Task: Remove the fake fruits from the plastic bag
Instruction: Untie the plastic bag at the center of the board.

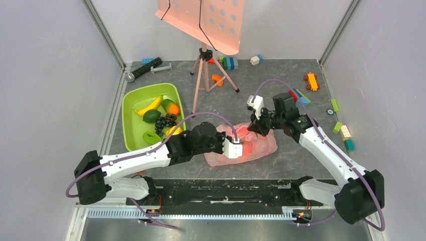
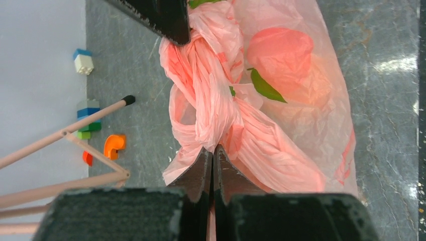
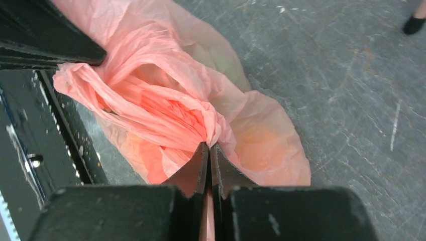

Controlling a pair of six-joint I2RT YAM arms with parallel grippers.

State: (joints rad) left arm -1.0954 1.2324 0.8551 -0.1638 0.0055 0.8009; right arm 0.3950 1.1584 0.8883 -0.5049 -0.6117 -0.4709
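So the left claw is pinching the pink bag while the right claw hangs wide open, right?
Not open: the right wrist view shows the right gripper shut on the plastic bag too. The left gripper is pinching it, as you said.

Crumpled translucent pink plastic bag (image 1: 261,145)

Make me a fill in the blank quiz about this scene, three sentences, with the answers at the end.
1. The left gripper and the right gripper are both ____ on the pink plastic bag.
2. The banana lies in a tub coloured ____.
3. In the top view, that tub sits to the ____ of the plastic bag.
Missing words: shut; green; left.
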